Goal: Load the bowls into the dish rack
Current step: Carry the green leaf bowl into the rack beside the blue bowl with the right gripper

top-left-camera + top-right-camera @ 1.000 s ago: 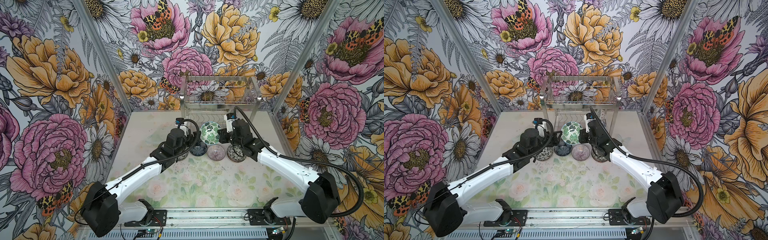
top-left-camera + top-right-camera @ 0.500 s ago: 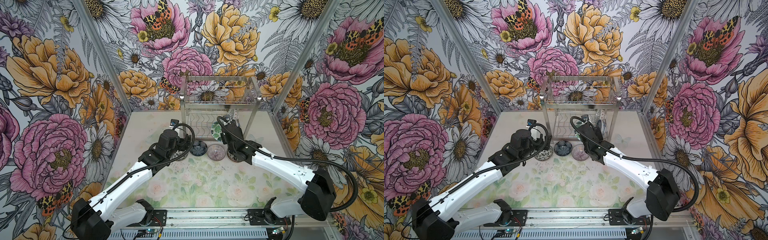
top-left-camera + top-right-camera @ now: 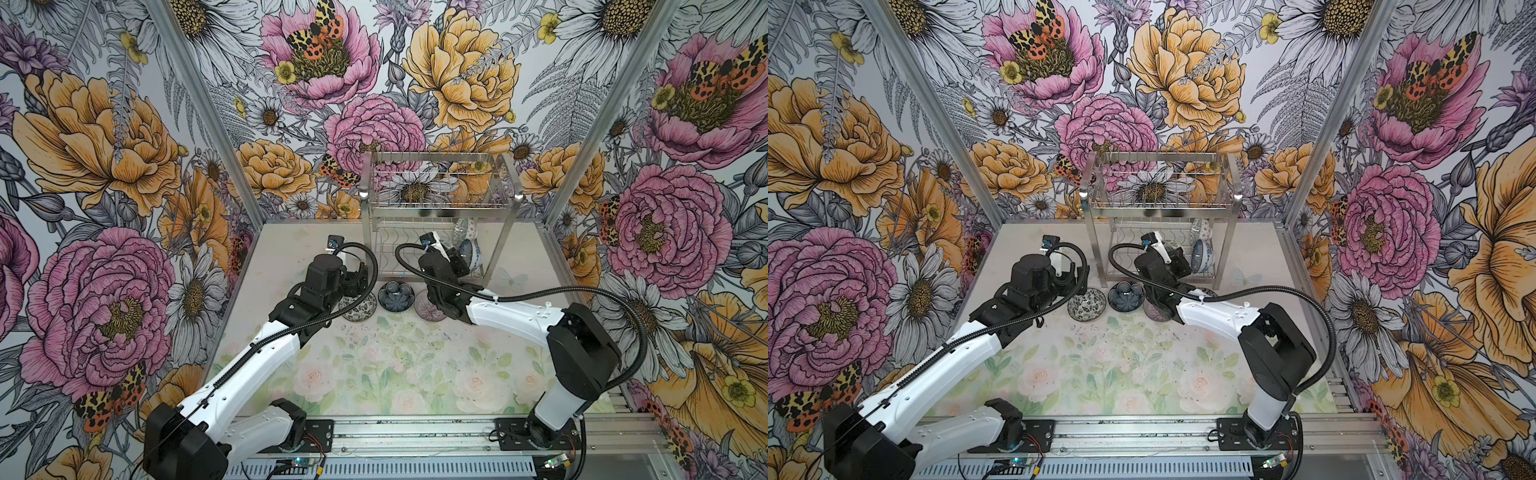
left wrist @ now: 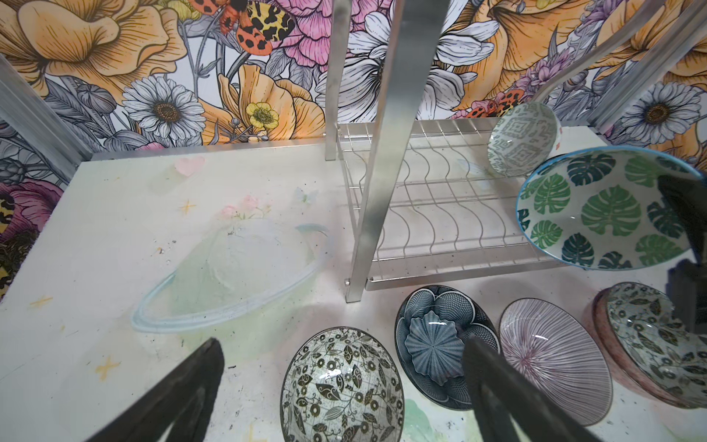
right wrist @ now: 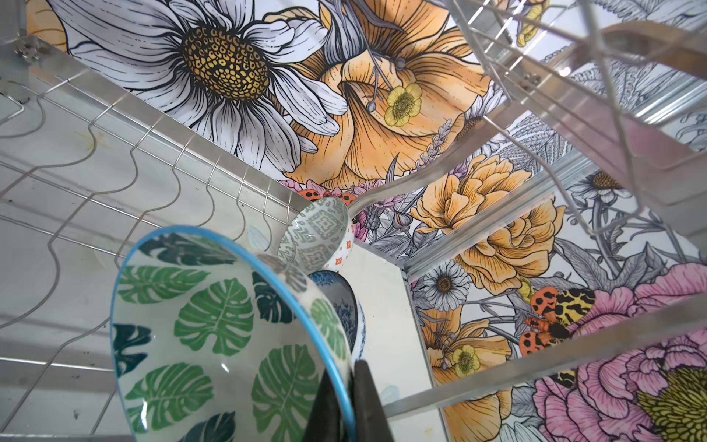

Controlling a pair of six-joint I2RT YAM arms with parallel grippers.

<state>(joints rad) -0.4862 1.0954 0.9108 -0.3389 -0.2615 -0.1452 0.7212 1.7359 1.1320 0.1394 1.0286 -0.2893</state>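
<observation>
The dish rack (image 3: 436, 199) (image 3: 1158, 187) stands at the back of the table. My right gripper (image 5: 350, 402) is shut on the rim of a green leaf bowl (image 5: 214, 325) (image 4: 608, 214), held tilted inside the rack's lower tier (image 5: 114, 160). Behind it in that tier lean a grey-green patterned bowl (image 5: 317, 233) and a blue bowl (image 5: 344, 306). My left gripper (image 4: 342, 342) is open well above a black-white floral bowl (image 4: 340, 386) (image 3: 357, 305). Beside that on the table lie a dark blue bowl (image 4: 440, 340) and a pink-lined bowl (image 4: 551, 367).
Another floral bowl with a pink outside (image 4: 650, 344) sits at the right end of the table row. The rack's steel front leg (image 4: 382, 172) stands close to the left gripper. The rack's upper basket (image 3: 436, 183) hangs over the lower tier. Floral walls enclose the table.
My right gripper has carried the green leaf bowl from above the table bowls back into the rack's lower tier. The left arm has shifted a little left, still open.
</observation>
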